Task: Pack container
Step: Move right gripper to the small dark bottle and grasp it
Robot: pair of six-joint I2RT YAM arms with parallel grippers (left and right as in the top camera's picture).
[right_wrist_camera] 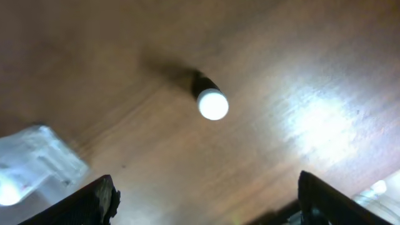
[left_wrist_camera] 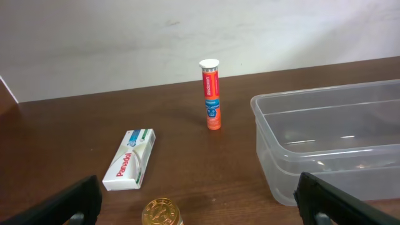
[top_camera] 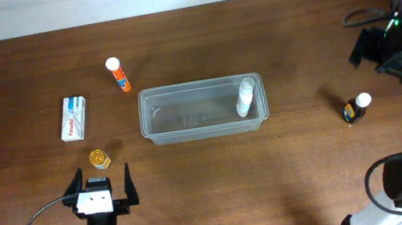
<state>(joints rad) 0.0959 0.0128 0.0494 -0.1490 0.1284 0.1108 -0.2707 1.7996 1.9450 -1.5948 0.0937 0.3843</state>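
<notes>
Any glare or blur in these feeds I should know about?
Right wrist: blurred throughout, with a glare patch on the table beside the white-capped bottle. Left wrist: sharp on the tube and box. Overhead: even light, sharp, faint reflections in the container.

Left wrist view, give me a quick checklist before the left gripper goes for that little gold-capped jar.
1. Left gripper open: ok.
2. Gold-capped jar ahead, between the gripper's fingers' lines: ok.
3. Panadol box apart from the jar: ok.
4. Room in the container: ok, only a white bottle at the end nearer the right arm.
5. Jar's body shape for gripping: cannot tell, mostly its cap shows.
6. Right gripper away from the container, above the dark bottle: ok.
</notes>
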